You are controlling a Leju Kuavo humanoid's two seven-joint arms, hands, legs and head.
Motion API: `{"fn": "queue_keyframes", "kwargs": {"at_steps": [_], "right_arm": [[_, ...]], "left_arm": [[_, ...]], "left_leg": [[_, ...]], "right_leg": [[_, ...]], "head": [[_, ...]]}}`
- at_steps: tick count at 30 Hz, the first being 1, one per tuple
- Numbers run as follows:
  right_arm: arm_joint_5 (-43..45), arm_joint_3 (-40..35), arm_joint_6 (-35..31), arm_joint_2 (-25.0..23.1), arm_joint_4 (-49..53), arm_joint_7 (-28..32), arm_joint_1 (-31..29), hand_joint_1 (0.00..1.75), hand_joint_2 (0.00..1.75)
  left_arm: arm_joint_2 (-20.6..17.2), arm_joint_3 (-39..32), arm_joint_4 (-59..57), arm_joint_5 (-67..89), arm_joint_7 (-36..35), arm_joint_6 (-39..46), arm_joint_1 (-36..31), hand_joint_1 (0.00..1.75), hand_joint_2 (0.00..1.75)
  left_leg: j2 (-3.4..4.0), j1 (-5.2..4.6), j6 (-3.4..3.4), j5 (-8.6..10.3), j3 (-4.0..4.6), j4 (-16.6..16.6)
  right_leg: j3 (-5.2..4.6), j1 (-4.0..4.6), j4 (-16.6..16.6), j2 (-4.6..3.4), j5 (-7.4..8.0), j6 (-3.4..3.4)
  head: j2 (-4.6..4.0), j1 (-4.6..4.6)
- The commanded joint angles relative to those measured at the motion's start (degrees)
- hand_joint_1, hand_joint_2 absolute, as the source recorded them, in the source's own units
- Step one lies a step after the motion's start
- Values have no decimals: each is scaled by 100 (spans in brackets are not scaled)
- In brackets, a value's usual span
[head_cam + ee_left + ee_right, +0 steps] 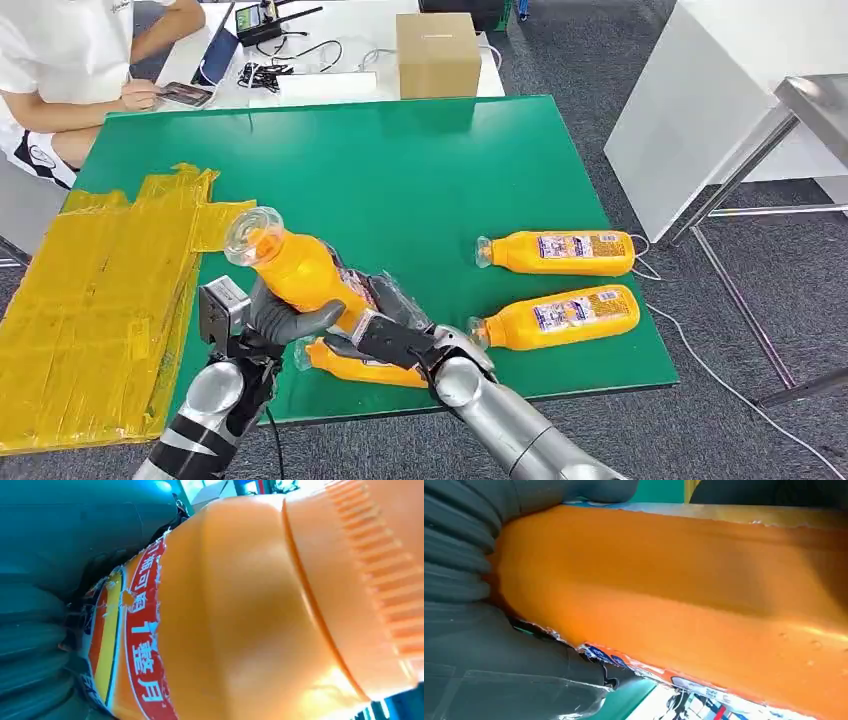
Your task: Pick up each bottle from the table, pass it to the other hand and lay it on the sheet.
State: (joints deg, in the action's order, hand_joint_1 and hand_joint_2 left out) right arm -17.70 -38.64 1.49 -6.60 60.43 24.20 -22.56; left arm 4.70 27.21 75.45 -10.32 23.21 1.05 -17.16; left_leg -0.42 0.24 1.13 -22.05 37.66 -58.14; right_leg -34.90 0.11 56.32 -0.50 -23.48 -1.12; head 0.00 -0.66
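Observation:
An orange bottle (292, 268) with a clear cap is held tilted above the green table's (400, 170) near edge, cap toward the yellow sheet (90, 300). My left hand (272, 322) grips its middle and my right hand (392, 338) grips its lower end. The wrist views show this bottle (250, 610) (684, 595) close up, pressed against the left hand (40, 615) and wrapped by the right hand (499, 675). Another bottle (362, 366) lies on the table under the hands. Two more bottles (560, 252) (560, 317) lie to the right.
The crumpled yellow sheet covers the table's left side. A cardboard box (437, 53) stands at the far edge on a white desk (330, 30), where a seated person (70, 60) handles a phone. Table legs (740, 180) stand to the right.

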Motion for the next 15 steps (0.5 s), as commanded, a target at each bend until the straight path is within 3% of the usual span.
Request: {"fn": "queue_keyframes", "kwargs": {"at_steps": [1, 3, 4, 5, 11, 12, 14, 15], "right_arm": [[-85, -54, -499, 231, 687, 90, 316, 0, 175], [-62, 72, -642, 291, 1023, 65, 471, 0, 175], [-62, 205, -795, 366, 1371, 69, 649, 0, 175], [-31, 327, -868, 422, 1641, 65, 799, 0, 175], [87, 1011, -1136, 667, 2864, 83, 1571, 0, 175], [73, 1195, -1273, 670, 3096, 122, 1755, 0, 175], [76, 1376, -1380, 708, 3377, 176, 1961, 0, 175], [74, 1412, -1399, 733, 3479, 176, 1995, 0, 175]], "left_arm": [[-40, -524, -197, 60, 26, 503, -231, 175, 175], [-86, -587, -160, 340, 133, 852, -207, 175, 175], [-158, -614, -216, 1421, 264, 2027, -249, 175, 175], [-191, -725, -243, 1782, 295, 2451, -270, 175, 175], [-543, -1694, -549, 2953, 176, 3367, -336, 175, 175], [-450, -2284, -574, 4113, 77, 3895, -294, 175, 175], [199, -3776, -247, 6451, 376, 3895, -205, 175, 175], [287, -4082, -172, 6883, 439, 3895, -223, 175, 175]], "left_leg": [[-5, 3, -6, -13, -33, 2], [-5, 2, -7, -13, -33, 3], [-6, 3, -8, -19, -45, 1], [-6, 1, -5, -8, -20, 4], [2, 2, -11, -11, -22, 6], [-4, 2, -13, -20, -40, 4], [-11, 3, -12, -21, -43, 4], [-3, 5, -8, -14, -19, 2]], "right_leg": [[36, 3, -4, 12, -14, 0], [35, 2, -4, 12, -15, 0], [48, 3, -3, 14, -21, 0], [22, 2, -4, 11, -10, 0], [18, 3, -5, 6, -8, 1], [37, 3, -2, 16, -19, 1], [42, 4, -4, 21, -23, 0], [18, 4, -3, 7, -12, -1]], "head": [[0, 0], [0, 2], [0, 0], [0, 2], [0, 0], [0, 0], [0, 0], [0, 2]]}}
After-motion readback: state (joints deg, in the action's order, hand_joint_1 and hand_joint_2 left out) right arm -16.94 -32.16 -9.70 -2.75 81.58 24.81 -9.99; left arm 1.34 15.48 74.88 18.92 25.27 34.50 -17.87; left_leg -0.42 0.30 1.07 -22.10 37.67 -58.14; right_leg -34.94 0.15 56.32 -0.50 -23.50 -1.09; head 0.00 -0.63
